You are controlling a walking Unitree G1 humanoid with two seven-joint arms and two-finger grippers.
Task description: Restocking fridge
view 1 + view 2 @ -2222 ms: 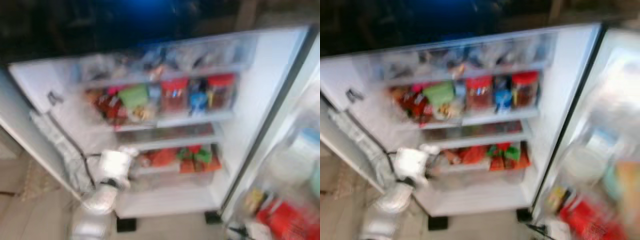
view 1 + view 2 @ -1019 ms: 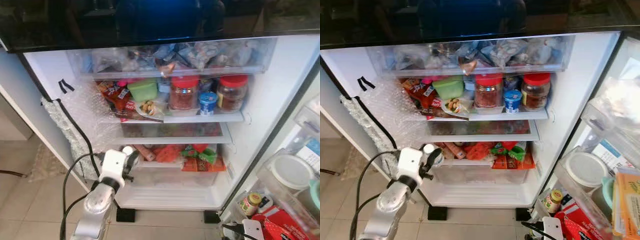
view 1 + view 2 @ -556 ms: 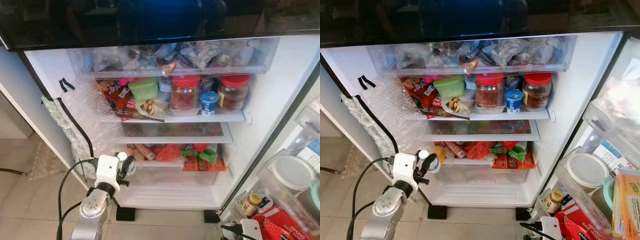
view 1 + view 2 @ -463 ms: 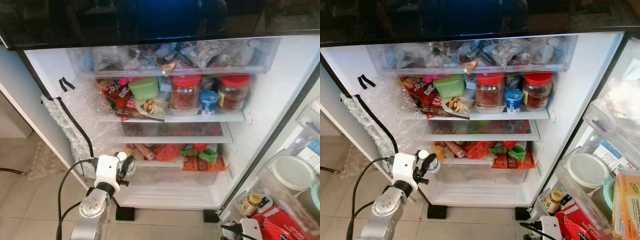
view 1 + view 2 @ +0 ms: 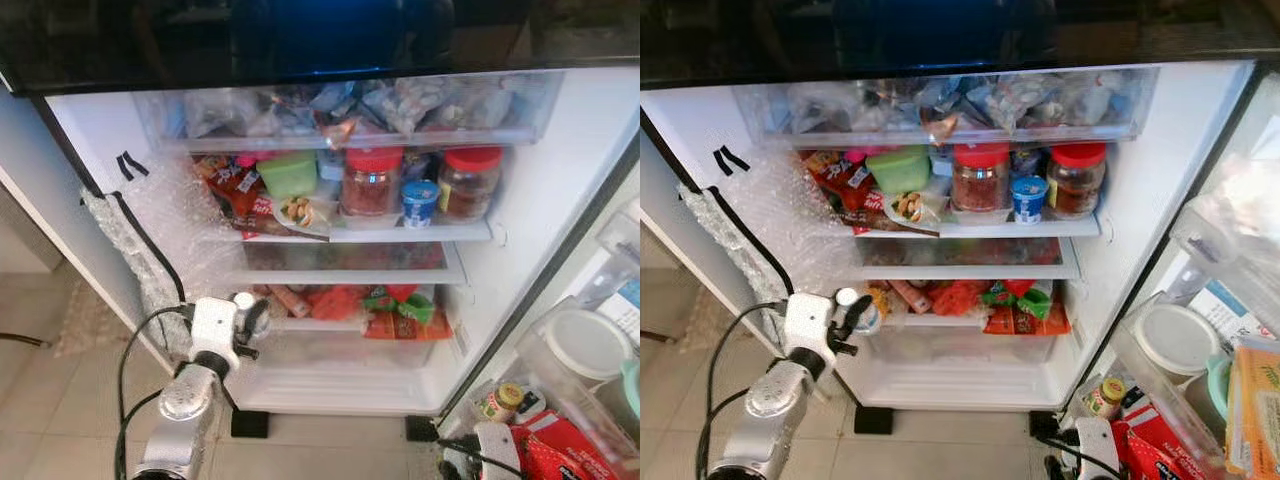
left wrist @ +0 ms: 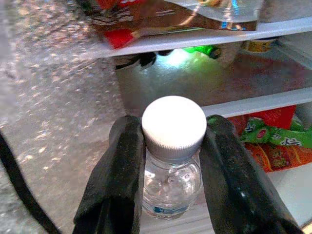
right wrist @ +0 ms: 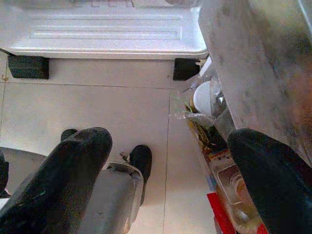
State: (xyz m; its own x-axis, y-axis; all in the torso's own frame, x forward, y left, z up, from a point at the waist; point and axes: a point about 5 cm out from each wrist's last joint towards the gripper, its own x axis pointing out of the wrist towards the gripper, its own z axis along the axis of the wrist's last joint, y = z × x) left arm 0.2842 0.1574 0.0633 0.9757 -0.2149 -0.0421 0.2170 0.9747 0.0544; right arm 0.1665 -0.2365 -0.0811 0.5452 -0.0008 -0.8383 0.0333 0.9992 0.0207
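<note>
The fridge [image 5: 560,200] stands open in front of me, its shelves packed with food. My left gripper [image 5: 250,318] is at the left end of the lower shelf, shut on a small clear water bottle [image 6: 171,165] with a white cap [image 6: 174,123]; its black fingers [image 6: 119,170] press on the neck from both sides. The bottle [image 5: 862,312] is upright beside the bubble-wrapped left wall [image 5: 175,235]. My right gripper [image 7: 170,170] hangs low by the door, open, pointing down at the tiled floor.
The middle shelf holds red-lidded jars [image 5: 371,180], a green box [image 5: 288,174] and snack bags. Red and green packets [image 5: 395,310] fill the lower shelf. A clear drawer [image 5: 340,110] sits on top. Door bins [image 5: 1200,350] on the right hold tubs and cartons. A black cable [image 5: 130,350] loops by my left arm.
My left gripper with the bottle pulled back and down a little from the lower shelf's left end, then rose slightly. The view steadied after the early blur.
</note>
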